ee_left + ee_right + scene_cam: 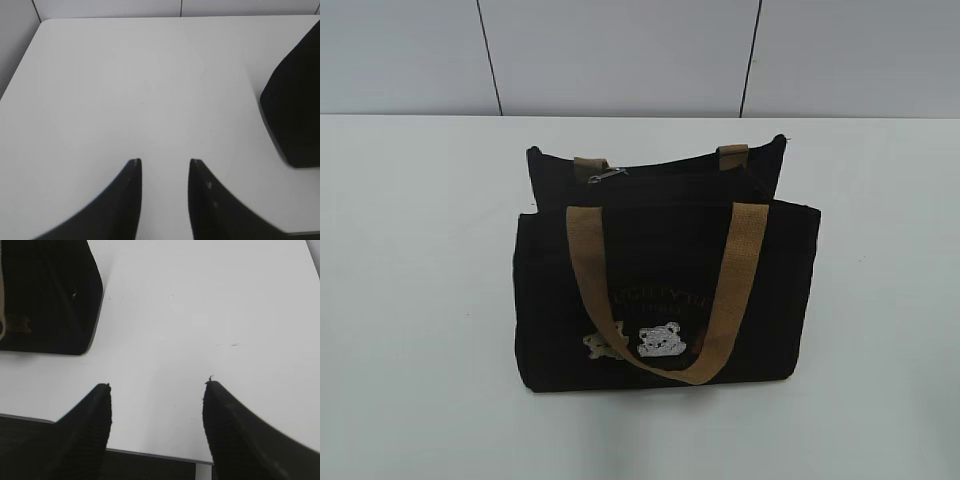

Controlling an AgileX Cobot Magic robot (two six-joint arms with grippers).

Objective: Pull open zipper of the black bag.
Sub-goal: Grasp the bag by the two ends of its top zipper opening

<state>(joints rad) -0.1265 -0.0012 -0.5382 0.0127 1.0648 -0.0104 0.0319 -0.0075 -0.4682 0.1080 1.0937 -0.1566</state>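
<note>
The black bag (665, 290) stands upright in the middle of the white table (410, 300), with its front side toward the exterior camera. One tan handle (655, 290) hangs down over the front, around the white bear patch (662, 340) and partly over the beige one (603, 343). The zipper (665, 172) runs along the top edge, and its small metal pull tab (607, 176) sits near the left end; the line looks closed, but the dark fabric makes this hard to confirm. The left gripper (165, 162) hovers over bare table with fingers apart and nothing between them, the bag at its right. The right gripper (157, 385) is spread wider, also empty, the bag at its left.
</note>
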